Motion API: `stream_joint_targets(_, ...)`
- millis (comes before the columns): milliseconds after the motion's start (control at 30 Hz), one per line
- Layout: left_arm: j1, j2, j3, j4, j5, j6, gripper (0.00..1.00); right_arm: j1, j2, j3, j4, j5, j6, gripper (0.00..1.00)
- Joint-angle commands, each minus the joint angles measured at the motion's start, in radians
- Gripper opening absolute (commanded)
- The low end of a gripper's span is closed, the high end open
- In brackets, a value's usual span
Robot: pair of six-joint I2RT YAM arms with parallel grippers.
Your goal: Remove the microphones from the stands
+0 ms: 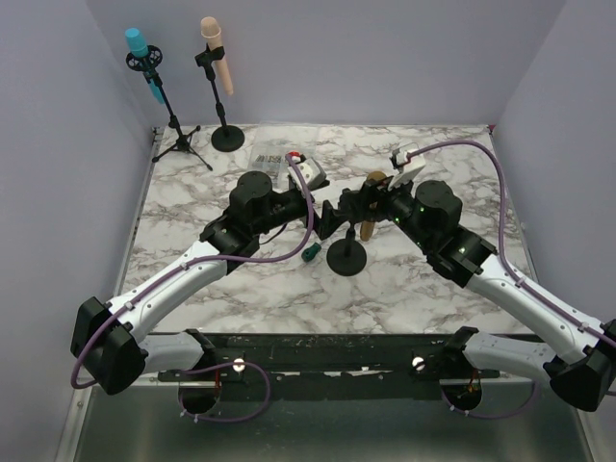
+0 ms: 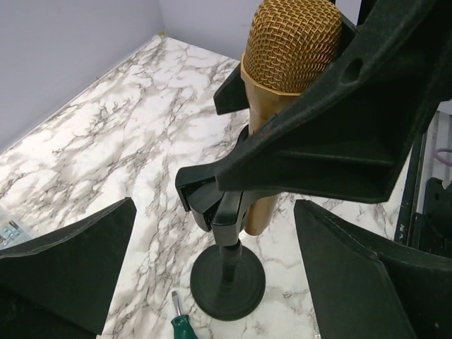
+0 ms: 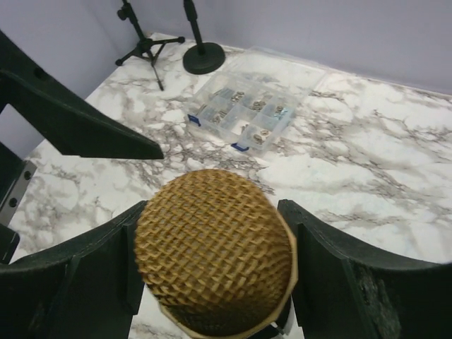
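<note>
The gold mesh-headed microphone [image 2: 293, 42] sits clipped in its black round-based stand [image 2: 227, 282] on the white marble table [image 1: 241, 294], with the right gripper [image 3: 212, 212] jaws flanking it closely, clamping undeterminable, and the left gripper [image 2: 214, 205] jaws wide apart, empty, near the stand.

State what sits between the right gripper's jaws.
The gold microphone, its mesh head filling the gap of the right gripper, both jaws against its sides. The right wrist view shows it.
</note>
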Motion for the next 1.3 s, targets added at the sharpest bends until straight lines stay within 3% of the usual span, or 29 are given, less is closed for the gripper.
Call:
stream_joint_targets(0, -0.006, -0.016, 0.007, -0.009, -0.020, -0.004, 0.99, 0.007, -0.011, 0.009, 0.029, 0.136, -0.038, 0.75)
stream_joint_targets(100, -0.006, -0.018, 0.010, -0.014, -0.013, -0.007, 0.99, 0.006, -0.023, -0.003, 0.033, 0.137, -0.038, 0.66)
stream_joint_targets(267, -0.006, -0.021, 0.019, -0.032, -0.013, 0.000, 0.99, 0.007, -0.049, -0.026, 0.064, 0.155, -0.045, 0.30)
stream_joint_targets(467, -0.005, -0.050, 0.007, -0.022, 0.025, -0.014, 0.99, 0.007, -0.038, -0.017, 0.044, 0.050, -0.047, 0.01)
stream_joint_targets(1000, 0.019, -0.017, -0.096, 0.179, 0.160, 0.172, 0.99, 0.007, -0.032, -0.043, 0.065, -0.151, -0.044, 0.01)
stream_joint_targets(1267, 0.070, 0.112, 0.004, 0.112, 0.422, 0.226, 0.99, 0.007, -0.025, -0.046, 0.072, -0.218, -0.048, 0.01)
